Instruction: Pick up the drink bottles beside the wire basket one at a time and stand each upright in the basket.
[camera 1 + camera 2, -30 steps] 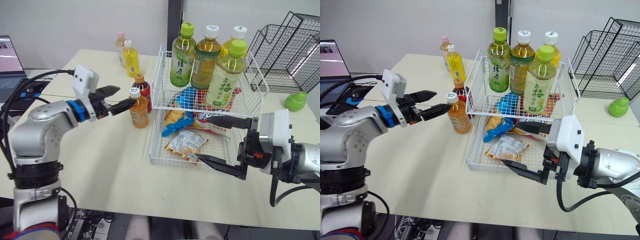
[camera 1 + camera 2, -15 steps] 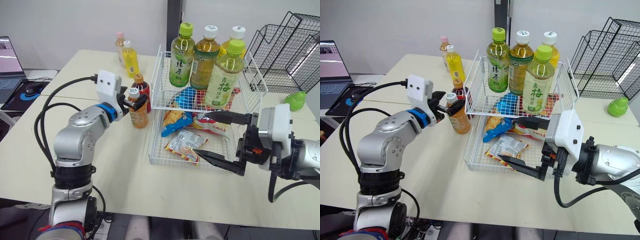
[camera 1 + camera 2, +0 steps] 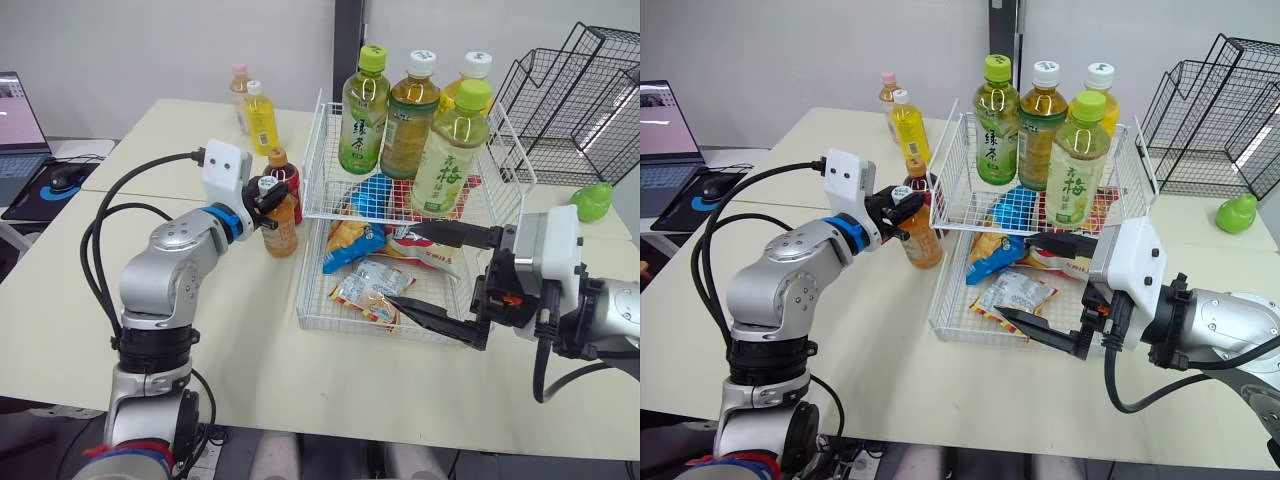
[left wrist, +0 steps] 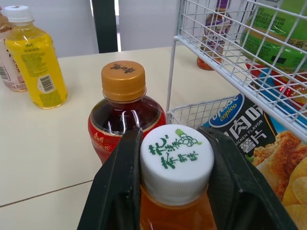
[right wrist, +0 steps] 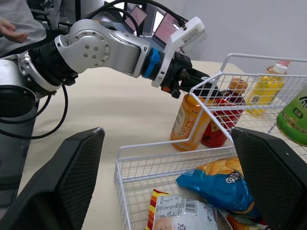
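Observation:
A small orange tea bottle (image 3: pixel 279 230) with a white cap (image 4: pixel 176 157) stands upright on the table, just left of the two-tier wire basket (image 3: pixel 318 165). My left gripper (image 3: pixel 267 196) is shut on its neck, a finger (image 4: pixel 122 191) pressed against each side of the cap. Right behind it stands a red bottle (image 3: pixel 289 178) with a gold cap. Farther back are a yellow bottle (image 3: pixel 262 120) and a pink-capped bottle (image 3: pixel 240 95). My right gripper (image 3: pixel 401 267) hangs open at the lower tier's front right corner, holding nothing.
Several large tea bottles (image 3: pixel 405 115) stand in the basket's upper tier, and snack packets (image 3: pixel 372 284) lie in the lower one. A black wire rack (image 3: pixel 580 95) and a green pear-shaped toy (image 3: pixel 590 202) are at the back right. A laptop (image 3: pixel 14 110) sits far left.
My left gripper reached forward to the orange bottle's cap, then closed on it. The bottle still stands on the table. The right gripper has barely moved.

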